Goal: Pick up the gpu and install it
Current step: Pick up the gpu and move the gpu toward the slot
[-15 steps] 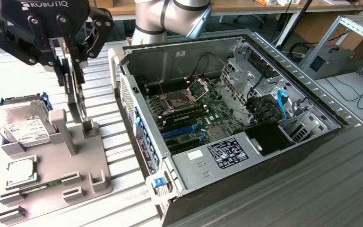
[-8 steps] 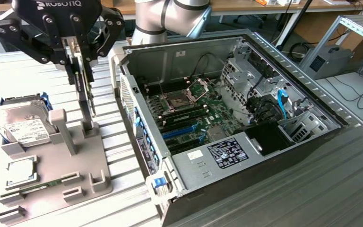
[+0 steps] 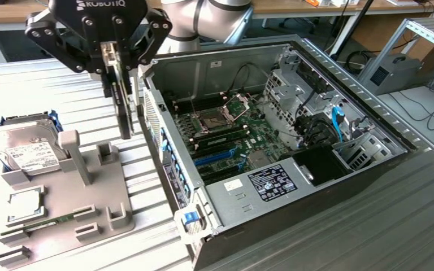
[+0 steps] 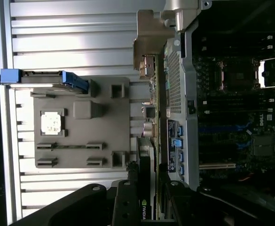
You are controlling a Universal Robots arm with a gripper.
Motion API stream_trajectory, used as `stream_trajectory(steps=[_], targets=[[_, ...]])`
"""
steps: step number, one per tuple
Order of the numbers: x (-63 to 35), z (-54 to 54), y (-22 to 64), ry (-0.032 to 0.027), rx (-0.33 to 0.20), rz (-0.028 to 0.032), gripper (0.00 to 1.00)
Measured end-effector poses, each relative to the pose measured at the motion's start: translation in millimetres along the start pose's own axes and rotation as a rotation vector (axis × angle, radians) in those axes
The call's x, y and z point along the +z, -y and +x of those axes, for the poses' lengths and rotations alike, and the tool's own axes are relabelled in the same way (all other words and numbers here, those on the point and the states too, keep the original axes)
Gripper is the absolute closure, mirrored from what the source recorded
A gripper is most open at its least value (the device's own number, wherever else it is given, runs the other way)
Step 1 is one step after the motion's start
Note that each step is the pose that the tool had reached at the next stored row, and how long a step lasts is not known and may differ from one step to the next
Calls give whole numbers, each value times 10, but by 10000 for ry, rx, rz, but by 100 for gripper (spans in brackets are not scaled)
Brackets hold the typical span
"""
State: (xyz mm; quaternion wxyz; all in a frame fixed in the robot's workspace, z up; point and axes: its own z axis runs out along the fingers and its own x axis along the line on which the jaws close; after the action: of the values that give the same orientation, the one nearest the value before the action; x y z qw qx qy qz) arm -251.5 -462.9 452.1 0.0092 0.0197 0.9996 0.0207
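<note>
**Gpu held upright beside the open case**

In the exterior view, the gripper [image 3: 116,63] sat at the upper left of the frame, its jaws pinched on the top part of the gpu [image 3: 124,107]. The card hung clear of the table [image 3: 398,226]. Its long axis ran roughly level, along the left wall of the case. It showed nearly edge-on, its thin black body running from the fingers down to left of centre.

The gpu hung just beside the left wall of the case [image 3: 293,226], outside it, above the gap between that wall and the grey fixture [image 3: 74,186]. The case lay open at the centre and right of the frame, with the motherboard [image 3: 225,135] exposed. On the fixture, at the lower left, lay the hard drive [image 3: 25,149], a chip [image 3: 25,203] and a memory stick [image 3: 47,222].

In the wrist view, the gripper [image 4: 149,200] clamped the gpu [image 4: 146,157], and the card stretched away from it lengthwise. What looked like its silver bracket [image 4: 151,37] stood at the far end. The case [image 4: 184,94] ran close along one side of the card. The fixture [image 4: 81,122] lay on the other side, carrying the hard drive [image 4: 38,77], the chip [image 4: 51,123] and the memory stick [image 4: 66,146].
</note>
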Motion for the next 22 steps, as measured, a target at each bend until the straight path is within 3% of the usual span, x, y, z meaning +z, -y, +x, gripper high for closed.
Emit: stream_trajectory(steps=[10,16,22], targets=[[7,-362,-17,-11,0,1,73],[14,-741,-37,-29,1,3,73],[19,-976,-50,-39,3,3,73]])
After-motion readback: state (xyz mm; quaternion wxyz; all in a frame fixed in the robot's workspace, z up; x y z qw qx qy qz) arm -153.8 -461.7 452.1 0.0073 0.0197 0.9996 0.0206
